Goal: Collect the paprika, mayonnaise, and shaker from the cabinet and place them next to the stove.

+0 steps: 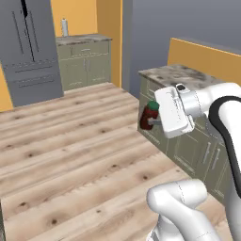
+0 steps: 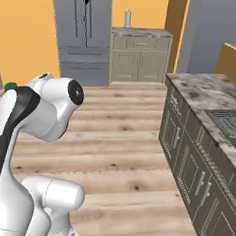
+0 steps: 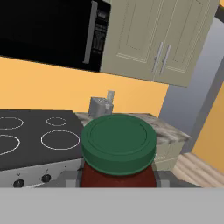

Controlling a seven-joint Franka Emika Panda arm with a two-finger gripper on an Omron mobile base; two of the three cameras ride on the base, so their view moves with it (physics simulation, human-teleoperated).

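Hand view puts the paprika (image 3: 118,151) right in front of us: a small dark red jar under a broad green lid with a ringed top, sitting between our fingers, which are closed on its sides. From the left base view we see the same jar (image 1: 149,115) held out in the air by our gripper (image 1: 154,121), tilted a little, its green lid toward the hand, in front of the end of a counter (image 1: 181,75) with a mottled stone top. It hangs above bare wooden floor (image 1: 70,155), touching nothing but the fingers. Beyond the jar in the hand view lies the stove (image 3: 35,138), black glass with white rings and a steel front edge carrying dark knobs. Just to its right a strip of pale stone worktop (image 3: 168,131) runs to a corner, with a small grey object (image 3: 99,106) standing at the back against the orange wall. Above the stove hangs a black microwave (image 3: 52,33), and beside it a cabinet (image 3: 162,37) with both doors shut and two bar handles. In the left base view the floor is wide open toward the grey fridge (image 1: 30,47), while the counter edge is close beside the jar.
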